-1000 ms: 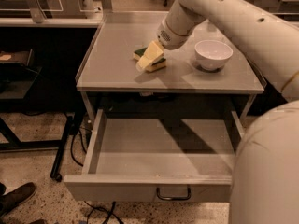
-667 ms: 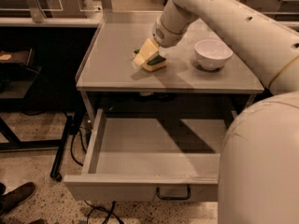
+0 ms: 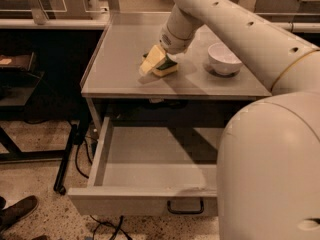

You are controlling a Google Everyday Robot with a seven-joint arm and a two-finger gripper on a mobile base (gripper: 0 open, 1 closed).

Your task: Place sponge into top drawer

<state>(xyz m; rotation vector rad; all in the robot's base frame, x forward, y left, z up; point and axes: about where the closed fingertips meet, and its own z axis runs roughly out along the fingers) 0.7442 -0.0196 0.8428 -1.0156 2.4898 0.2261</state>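
Note:
The sponge (image 3: 166,69), pale yellow foam with a dark green face, lies on the grey tabletop (image 3: 120,59) near its middle. My gripper (image 3: 153,60) is down at the sponge, on its left upper side, reaching in from the upper right on the long white arm. The gripper covers part of the sponge. The top drawer (image 3: 101,154) under the tabletop is pulled out wide, and its inside is bare. Its flat front panel (image 3: 130,202) carries a small dark loop handle (image 3: 185,208).
A white bowl (image 3: 224,59) stands on the tabletop to the right of the sponge. My arm's large white body (image 3: 270,169) fills the lower right and hides the drawer's right side. A shoe (image 3: 17,212) and cables lie on the floor at the left.
My arm has swung a little to the left over the sponge, and the gripper has shifted slightly left. The sponge stays in about the same place. The drawer has not moved.

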